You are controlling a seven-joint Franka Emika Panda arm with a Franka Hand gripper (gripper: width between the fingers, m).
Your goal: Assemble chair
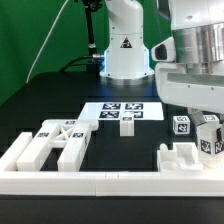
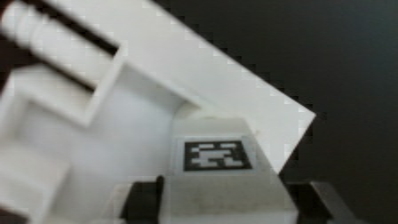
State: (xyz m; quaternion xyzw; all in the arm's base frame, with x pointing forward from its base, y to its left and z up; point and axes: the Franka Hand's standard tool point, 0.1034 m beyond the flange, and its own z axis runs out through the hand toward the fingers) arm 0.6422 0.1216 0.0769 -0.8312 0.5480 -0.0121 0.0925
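**Robot arm grips tagged chair part at edge of work surface**

A Franka arm's tool (image 2: 222, 203) is clamped narrow on a thick white plastic chair block (image 2: 217, 150) bearing a black-and-white square tag. One dark finger (image 2: 143, 203) presses each flank, and no gap shows in the wrist view. The block hangs at the exterior view's right, near the front of the black surface (image 1: 130, 148), above a white ridged plastic part (image 2: 89, 100); whether the two touch cannot be told.

Close together at the exterior view's left lie a white cross-braced plastic piece (image 1: 66, 133) and a thick white plastic leg (image 1: 24, 150), both just behind the low white border rail (image 1: 110, 182). The flat white marker board (image 1: 120, 112) sits farther back.

The chair block looks rigid and light, though its smooth faces may slip. Its flat parallel flanks, held squarely as here, appear the safest purchase. A grip near a corner would likely let it twist during fitting.
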